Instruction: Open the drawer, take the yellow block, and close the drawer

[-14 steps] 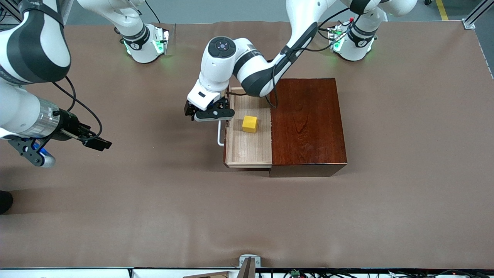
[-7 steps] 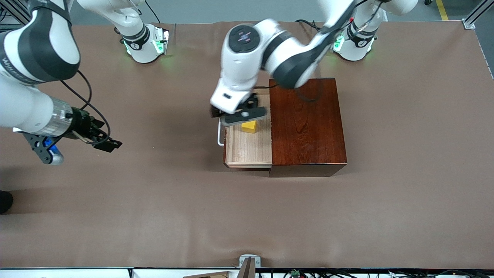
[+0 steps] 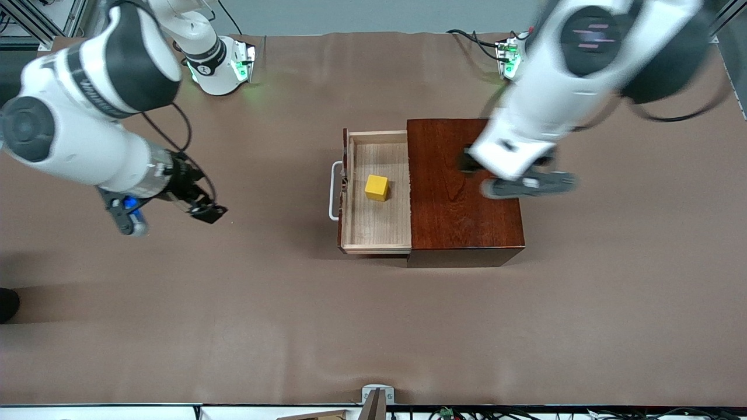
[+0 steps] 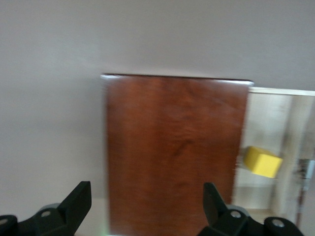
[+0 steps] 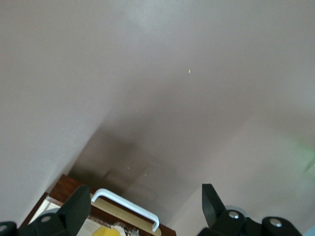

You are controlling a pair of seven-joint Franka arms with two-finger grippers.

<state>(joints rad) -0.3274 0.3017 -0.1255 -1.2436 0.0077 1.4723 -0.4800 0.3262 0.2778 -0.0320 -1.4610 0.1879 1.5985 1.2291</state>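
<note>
Drawer (image 3: 376, 224) open, yellow block (image 3: 377, 188) inside (untouched), both jaws spread.

No legible text or labels

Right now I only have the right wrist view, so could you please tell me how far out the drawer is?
Observer: The drawer is pulled well out of the wooden box, with its handle toward the right arm's end of the table.
Operator: Thank you. Where is the yellow block?
Observer: It sits in the drawer, and nothing is gripping it.
Operator: And where are the two grippers?
Observer: The left gripper hangs open over the wooden box, and the right gripper is open over bare table.
</note>
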